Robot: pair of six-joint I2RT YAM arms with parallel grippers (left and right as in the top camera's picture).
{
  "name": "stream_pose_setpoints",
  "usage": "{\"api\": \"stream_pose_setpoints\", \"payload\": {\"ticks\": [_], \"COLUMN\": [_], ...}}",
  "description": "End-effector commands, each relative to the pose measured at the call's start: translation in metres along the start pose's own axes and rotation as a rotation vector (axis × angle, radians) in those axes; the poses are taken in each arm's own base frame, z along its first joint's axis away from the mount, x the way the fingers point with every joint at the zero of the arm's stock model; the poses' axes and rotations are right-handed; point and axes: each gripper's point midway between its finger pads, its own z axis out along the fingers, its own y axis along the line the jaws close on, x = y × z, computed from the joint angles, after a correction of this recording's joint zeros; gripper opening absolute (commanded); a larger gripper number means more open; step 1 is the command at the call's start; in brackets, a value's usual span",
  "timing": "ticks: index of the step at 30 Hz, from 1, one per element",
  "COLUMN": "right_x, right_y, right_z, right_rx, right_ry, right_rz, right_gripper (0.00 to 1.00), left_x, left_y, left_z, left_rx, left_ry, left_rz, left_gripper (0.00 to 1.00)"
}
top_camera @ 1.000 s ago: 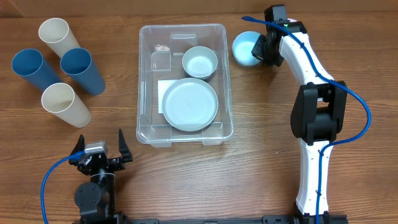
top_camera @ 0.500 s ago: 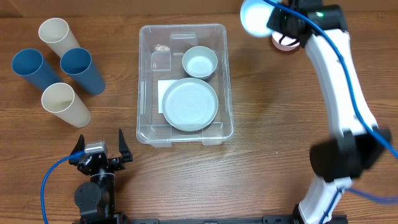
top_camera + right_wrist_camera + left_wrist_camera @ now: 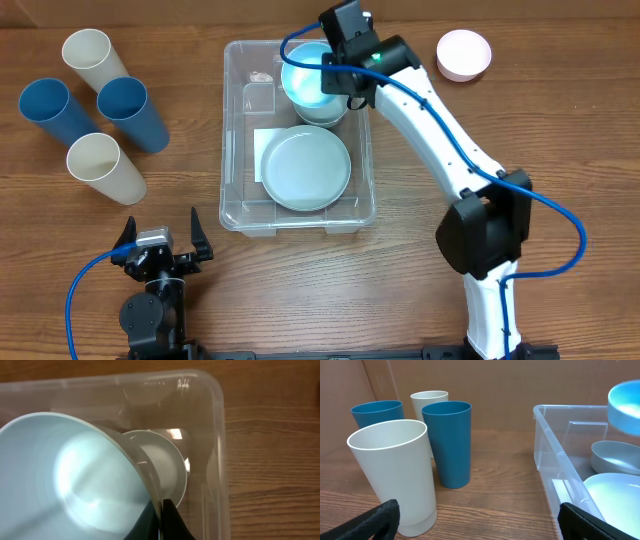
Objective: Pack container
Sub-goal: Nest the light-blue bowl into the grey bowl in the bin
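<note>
Container (image 3: 238, 150) just below right fingers (image 3: 172, 522) (blue bowl (image 3: 308, 78) in their grip)

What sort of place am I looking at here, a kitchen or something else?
Most likely a robotics lab bench, not a kitchen. Two cabled robot arms sit at a wooden table, and the right claw holds a blue bowl over a clear container, with plastic cups set out alongside.
</note>
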Motion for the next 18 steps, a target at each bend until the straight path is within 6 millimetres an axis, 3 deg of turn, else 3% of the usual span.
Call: {"api": "stream_pose_setpoints", "payload": {"ticks": [1,3,4,10,13,15,17,18], "right_x": [0.002,0.003,0.002,0.001,-0.023,-0.055,-0.075,-0.081], "right_y": [-0.002,-0.002,-0.002,0.005,0.013,-0.019,-0.071,-0.124], "right_z": [0.014,0.020,0.021,0.012,-0.040,-0.074,-0.076,-0.064], "right_rx": [0.019,0.020,0.019,0.008,-0.028,0.009,0.067,0.111], "right_ry": [0.004,0.006,0.003,-0.004,-0.089,-0.184,-0.208,-0.185], "right_rz": [0.003,-0.001,0.000,-0.114,-0.071,0.040,0.148,0.247], "right_gripper": [0.04,0.40,0.46,0.42,0.43,0.47,0.52,0.52], "left_x": [0.000,0.000,0.000,0.000,0.000,0.000,0.000,0.000], "left_y": [0.002,0.002,0.002,0.002,0.002,0.002,0.002,0.002], "left_z": [0.000,0.000,0.000,0.000,0.000,0.000,0.000,0.000], "left_rx": [-0.006,-0.006,-0.006,-0.006,-0.006,-0.006,-0.006,-0.006], "left_ry": [-0.002,-0.002,-0.002,-0.002,-0.002,-0.002,-0.002,-0.002], "left_rz": [0.013,0.013,0.013,0.013,0.013,0.013,0.013,0.013], "left_gripper": [1.00,1.00,1.00,1.00,1.00,1.00,1.00,1.00]}}
